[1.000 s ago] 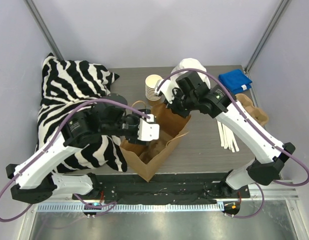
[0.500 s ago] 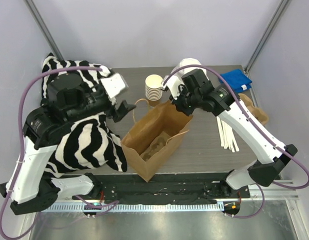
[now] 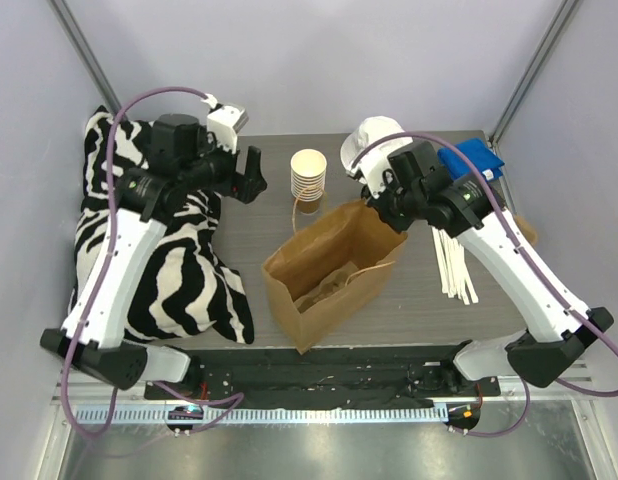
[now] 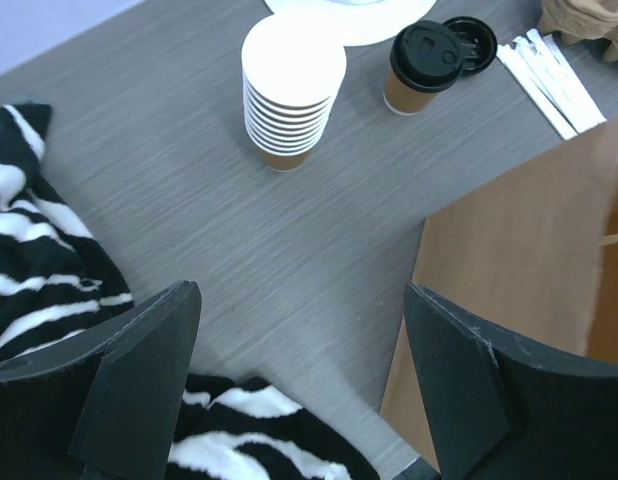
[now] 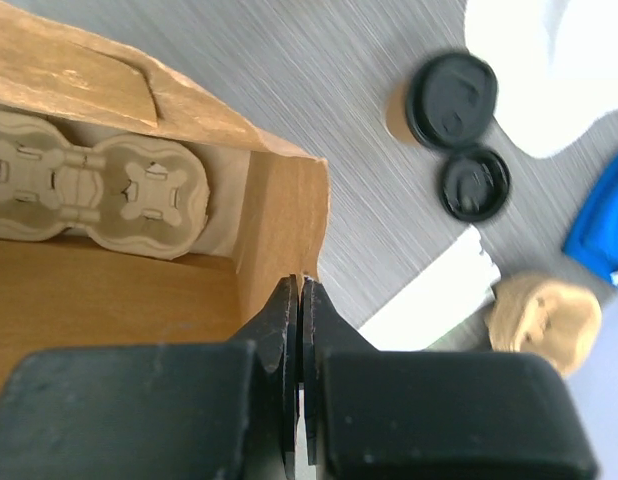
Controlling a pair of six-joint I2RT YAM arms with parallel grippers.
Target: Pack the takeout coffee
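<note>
The takeout coffee (image 4: pixel 422 68), a cream cup with a brown band and black lid (image 5: pixel 451 98), stands on the grey table behind the brown paper bag (image 3: pixel 334 265). The right arm hides it in the top view. My left gripper (image 3: pixel 251 176) hangs open and empty over the table's back left, near the zebra cloth, its wide fingers (image 4: pixel 139 370) framing bare table. My right gripper (image 5: pixel 299 285) is shut on the bag's rim (image 5: pixel 284 215) at its far right corner. A tan pulp tray (image 5: pixel 99 185) lies inside the bag.
A stack of lidless cups (image 4: pixel 289 95) stands left of the coffee, with a loose black lid (image 4: pixel 474 42) on its right. A white round item (image 3: pixel 372 135), blue cloth (image 3: pixel 469 160), white sticks (image 3: pixel 454 265) and a tan lump (image 5: pixel 544 320) lie at the right. Zebra cloth (image 3: pixel 159 270) covers the left.
My left gripper has moved away from the bag, swung to the back left and opened wider. The bag has shifted right in the right gripper's hold.
</note>
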